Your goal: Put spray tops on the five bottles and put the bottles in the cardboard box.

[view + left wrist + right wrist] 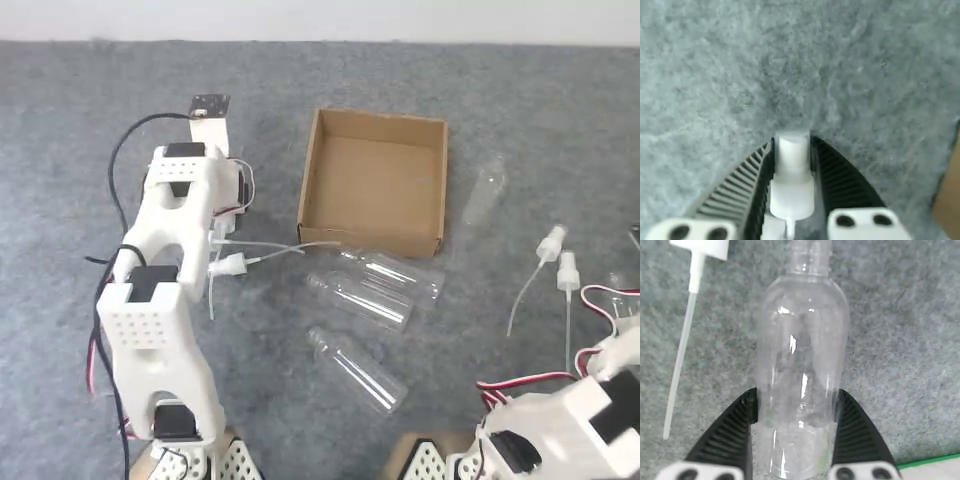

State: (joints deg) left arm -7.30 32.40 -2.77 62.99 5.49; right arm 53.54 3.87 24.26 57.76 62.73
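I log the surface (90, 110) as mottled grey and the box (375, 180) as plain brown. Every bottle (800, 355) clear, every top (792, 165) white. Arms (160, 320) white, wires (520, 383) red and black. Left tool fingers (840, 172) black, ribbed; right tool fingers (727, 435) black. Green strip (935, 460).

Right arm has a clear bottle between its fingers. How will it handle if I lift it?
The clear bottle looks empty and thin-walled, so probably light and squeezable. Its glossy round body may slip between the fingers, and would likely roll if released.
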